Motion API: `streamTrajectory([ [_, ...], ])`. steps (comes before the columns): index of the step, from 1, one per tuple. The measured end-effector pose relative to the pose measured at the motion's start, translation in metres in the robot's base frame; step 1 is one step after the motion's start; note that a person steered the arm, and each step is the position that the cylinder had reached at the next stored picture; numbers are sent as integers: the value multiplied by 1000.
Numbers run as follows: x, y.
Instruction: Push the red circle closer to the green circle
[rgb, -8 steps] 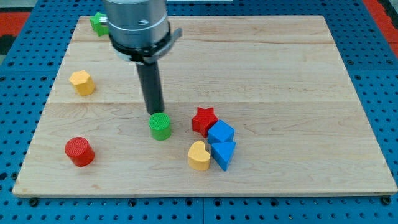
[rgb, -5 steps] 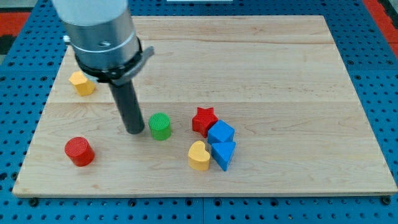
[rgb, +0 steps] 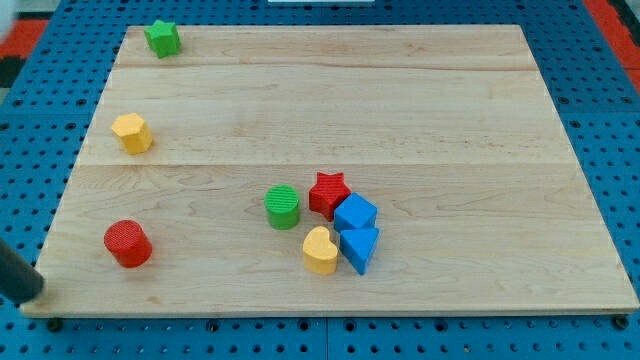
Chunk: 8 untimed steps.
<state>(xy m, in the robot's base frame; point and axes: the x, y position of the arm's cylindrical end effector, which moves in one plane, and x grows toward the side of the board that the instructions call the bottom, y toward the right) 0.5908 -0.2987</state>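
The red circle (rgb: 127, 243) sits near the view's lower left on the wooden board (rgb: 400, 110). The green circle (rgb: 283, 206) stands near the board's middle, a little left of a red star (rgb: 329, 193) and apart from the red circle. My rod shows at the view's far left bottom; my tip (rgb: 30, 293) is at the board's lower left corner, left of and below the red circle, not touching it.
A blue cube (rgb: 355, 214), a blue triangle (rgb: 359, 249) and a yellow heart (rgb: 320, 251) cluster right of the green circle. A yellow hexagon (rgb: 132, 132) lies at the left. A green star (rgb: 162, 38) sits at the top left corner.
The rod swept from beside the green circle down to the lower left corner. The green circle has shifted right, closer to the red star. The red circle has not moved.
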Motion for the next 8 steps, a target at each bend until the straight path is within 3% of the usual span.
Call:
streamTrajectory([
  [1,-24,23],
  [3,-29,158],
  [4,-32,161],
  [5,-38,97],
  [6,-62,116],
  [8,-53,173],
])
